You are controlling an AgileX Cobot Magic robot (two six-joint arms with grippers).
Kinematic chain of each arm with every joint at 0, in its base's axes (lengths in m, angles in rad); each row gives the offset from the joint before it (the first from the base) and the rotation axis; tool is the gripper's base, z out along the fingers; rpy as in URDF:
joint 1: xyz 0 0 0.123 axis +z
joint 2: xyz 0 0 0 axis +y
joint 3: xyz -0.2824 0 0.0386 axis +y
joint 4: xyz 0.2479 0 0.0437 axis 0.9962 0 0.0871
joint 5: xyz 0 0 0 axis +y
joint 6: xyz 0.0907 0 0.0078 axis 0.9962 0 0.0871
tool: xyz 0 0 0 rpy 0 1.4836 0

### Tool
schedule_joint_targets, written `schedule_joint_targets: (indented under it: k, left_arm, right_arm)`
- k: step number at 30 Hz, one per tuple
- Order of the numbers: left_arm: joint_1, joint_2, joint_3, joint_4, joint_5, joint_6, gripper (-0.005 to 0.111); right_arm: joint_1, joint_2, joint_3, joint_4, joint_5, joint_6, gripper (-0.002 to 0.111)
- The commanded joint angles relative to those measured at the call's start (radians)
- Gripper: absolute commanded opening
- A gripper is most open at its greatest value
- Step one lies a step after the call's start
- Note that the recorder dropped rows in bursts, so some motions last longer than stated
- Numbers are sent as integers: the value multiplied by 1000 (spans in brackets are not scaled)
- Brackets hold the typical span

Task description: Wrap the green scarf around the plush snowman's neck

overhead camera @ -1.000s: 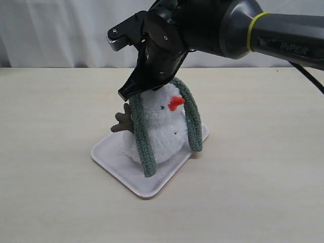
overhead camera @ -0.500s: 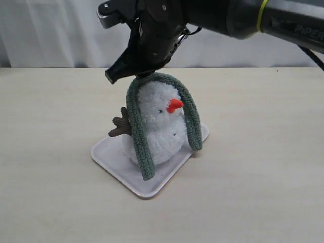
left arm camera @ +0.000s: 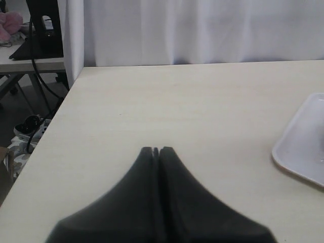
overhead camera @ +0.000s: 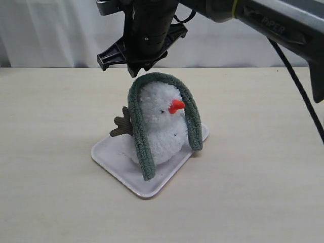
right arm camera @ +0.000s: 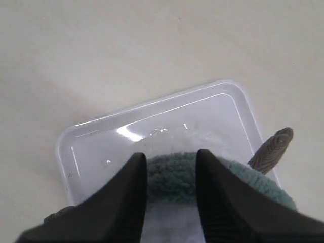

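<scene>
Up goes the right gripper [right arm camera: 171,162], off the green scarf [overhead camera: 188,119] and swung round, jaws apart. The scarf's arch over the snowman's head [overhead camera: 154,101] now shows in full.

I count one plush snowman [overhead camera: 159,129] on my screens, with one orange cone nose [overhead camera: 176,106] and two brown twig arms [overhead camera: 122,125] in sight. There is one green scarf [overhead camera: 139,136], one white tray [overhead camera: 116,162] and one pale tabletop [overhead camera: 50,152]. I see two grippers: one left gripper [left arm camera: 156,150], shown only in its own wrist view, and one right gripper [right arm camera: 171,157]. One white curtain [overhead camera: 50,35] runs along the back. One pink fuzzy object [left arm camera: 10,23] is too blurred to name.
</scene>
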State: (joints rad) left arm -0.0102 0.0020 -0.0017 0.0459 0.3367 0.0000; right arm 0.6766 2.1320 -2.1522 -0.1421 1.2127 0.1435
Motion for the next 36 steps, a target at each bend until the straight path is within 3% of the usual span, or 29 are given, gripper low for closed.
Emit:
schedule_joint_targets:
  k: [1,12,15,22,27,36]
  left_arm:
    - [-1,-2,2,-4,-13,0,0]
    - [-1,-2,2,-3,-14,0,0]
    - [-1,-2,2,-3,-14,0,0]
    - [-1,-2,2,-3,-14,0,0]
    - [-1,-2,2,-3,-14,0,0]
    - [-1,-2,2,-3,-14,0,0]
  right_arm:
    - [1,-1,12,19,8,17,32]
    - [1,29,88,-83,-18,44,32]
    - [1,51,88,-32,-73,-2,32]
    - [1,109,88,57,8,-196,33]
    - [1,105,82,57,8,-263,50]
    - [1,49,82,46,8,-263,52]
